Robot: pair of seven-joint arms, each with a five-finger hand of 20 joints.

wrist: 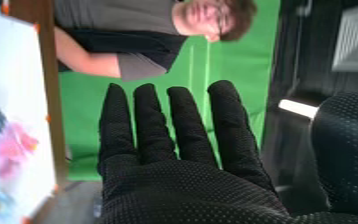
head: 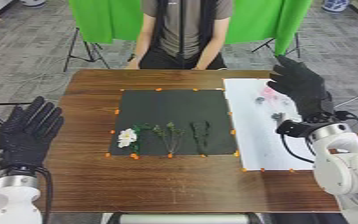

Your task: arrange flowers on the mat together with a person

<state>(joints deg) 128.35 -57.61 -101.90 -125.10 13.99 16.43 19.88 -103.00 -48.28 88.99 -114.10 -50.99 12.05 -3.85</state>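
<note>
No text, label, brand, number or sign can be read, neither in the head view nor in the right wrist view.

The left arm [head: 14, 196] and right arm [head: 334, 169] have rounded white shells, with a silvery collar [head: 17, 181] at each wrist and black cables [head: 293, 150] beside it. Black gloves [wrist: 189, 192] cover the left hand [head: 30, 134] and right hand [head: 303, 89], the right's fabric finely dotted.
</note>
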